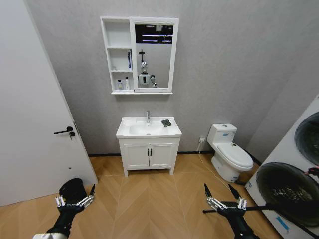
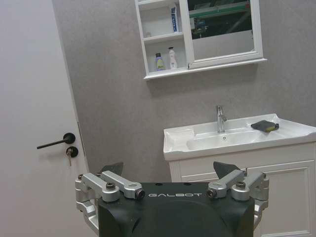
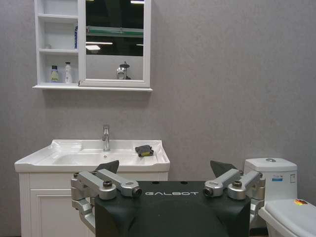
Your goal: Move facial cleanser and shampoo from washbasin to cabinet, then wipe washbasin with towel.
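Door (image 1: 35, 114) at far left, open, with a black lever handle (image 1: 64, 131); not part of my job. Left gripper (image 1: 75, 200) next, well above the wooden floor (image 1: 149, 199), fingers spread wide and holding nothing; I judge it sits parked here because the robot is well back from the work. Cabinet (image 1: 117, 55) on the wall, three open shelves joined to a mirror (image 1: 154, 55): the top shelf looks bare, the middle one holds a blue-and-white tube (image 2: 174, 19) stood on end, and the bottom one holds two small bottles (image 2: 165, 59) side by side, so the cleanser and shampoo appear to be put away already, though I cannot read which is which. Washbasin (image 1: 127, 130) below it on a white two-door cupboard (image 1: 149, 154), chrome tap (image 1: 147, 116) at the back of the rim. Towel (image 1: 166, 123), small, dark and folded, lying on the flat rim just right of the tap, handy for the wipe that I judge is the step left to do. Right gripper (image 1: 225, 200), matching the left, well above the floor, fingers wide apart and empty. Toilet (image 1: 229, 154) against the wall further right, then two round-doored machines (image 1: 294, 189) at the edge, neither of them mine to touch.
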Available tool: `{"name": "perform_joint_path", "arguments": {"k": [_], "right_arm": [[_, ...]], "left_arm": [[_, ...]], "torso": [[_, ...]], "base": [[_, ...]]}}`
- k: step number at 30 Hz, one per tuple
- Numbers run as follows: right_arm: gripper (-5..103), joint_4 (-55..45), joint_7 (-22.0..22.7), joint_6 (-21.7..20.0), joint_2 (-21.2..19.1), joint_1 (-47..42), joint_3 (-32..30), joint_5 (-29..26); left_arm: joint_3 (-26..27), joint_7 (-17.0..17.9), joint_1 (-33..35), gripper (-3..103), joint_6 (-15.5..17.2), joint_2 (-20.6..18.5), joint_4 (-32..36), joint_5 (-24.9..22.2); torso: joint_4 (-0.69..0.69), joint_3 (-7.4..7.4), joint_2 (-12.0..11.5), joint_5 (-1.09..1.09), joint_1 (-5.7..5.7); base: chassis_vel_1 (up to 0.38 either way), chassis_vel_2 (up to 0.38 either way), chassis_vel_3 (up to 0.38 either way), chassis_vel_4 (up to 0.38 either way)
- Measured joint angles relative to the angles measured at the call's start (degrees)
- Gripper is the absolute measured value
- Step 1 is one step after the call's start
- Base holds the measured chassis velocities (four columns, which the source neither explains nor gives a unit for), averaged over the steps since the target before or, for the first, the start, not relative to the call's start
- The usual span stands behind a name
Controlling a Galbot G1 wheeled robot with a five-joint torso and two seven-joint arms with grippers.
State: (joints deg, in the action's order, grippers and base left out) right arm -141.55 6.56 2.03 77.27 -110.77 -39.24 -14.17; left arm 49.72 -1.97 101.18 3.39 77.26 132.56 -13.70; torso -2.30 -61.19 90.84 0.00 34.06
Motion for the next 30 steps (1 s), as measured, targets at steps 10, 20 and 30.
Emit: {"name": "perform_joint_path", "arguments": {"k": [10,20,30], "right_arm": [[100,0.00,0.00,0.00,0.00,0.00,0.00,0.00],[100,0.00,0.00,0.00,0.00,0.00,0.00,0.00],[100,0.00,0.00,0.00,0.00,0.00,0.00,0.00]], "left_arm": [[0.00,0.00,0.00,100,0.00,0.00,0.00,0.00],[0.00,0.00,0.00,100,0.00,0.00,0.00,0.00],[0.00,0.00,0.00,100,0.00,0.00,0.00,0.00]], "torso": [[0.00,0.00,0.00,0.00,0.01],[0.00,0.00,0.00,0.00,0.00],[0.00,0.00,0.00,0.00,0.01]], "base": [[0.000,0.000,0.000,0.000],[0.000,0.000,0.000,0.000],[0.000,0.000,0.000,0.000]]}}
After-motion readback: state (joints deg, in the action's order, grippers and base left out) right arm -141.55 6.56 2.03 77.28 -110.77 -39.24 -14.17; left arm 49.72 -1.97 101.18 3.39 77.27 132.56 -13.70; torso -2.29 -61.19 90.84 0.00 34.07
